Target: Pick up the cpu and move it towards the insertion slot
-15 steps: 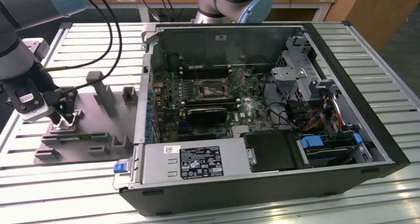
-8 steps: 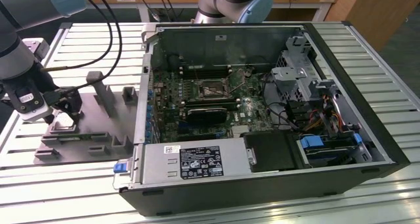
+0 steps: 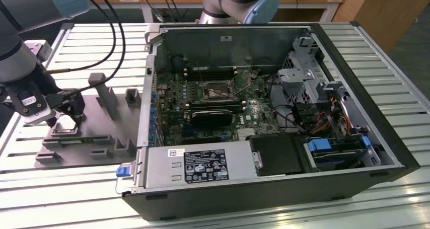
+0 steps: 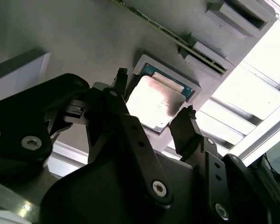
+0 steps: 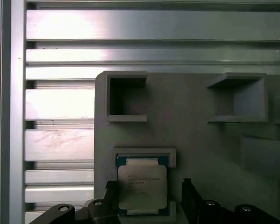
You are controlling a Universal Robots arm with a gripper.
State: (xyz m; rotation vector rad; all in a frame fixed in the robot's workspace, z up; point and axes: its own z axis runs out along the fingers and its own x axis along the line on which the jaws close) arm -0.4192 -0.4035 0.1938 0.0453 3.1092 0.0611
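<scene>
Gripper open, straddling the cpu, with fingers at either side. Seated in fixture plate recess, well apart from insertion slot.

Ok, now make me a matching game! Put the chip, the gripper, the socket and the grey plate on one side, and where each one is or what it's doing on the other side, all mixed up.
Things:
1. chip
2. gripper
3. socket
4. grey plate

Places or states:
A. inside the computer case, on the green board
B. lying in a pocket on the grey plate
C. on the slatted metal table, beside the computer case
D. open, with one finger on each side of the chip

Pairs: 1-B, 2-D, 3-A, 4-C
</scene>
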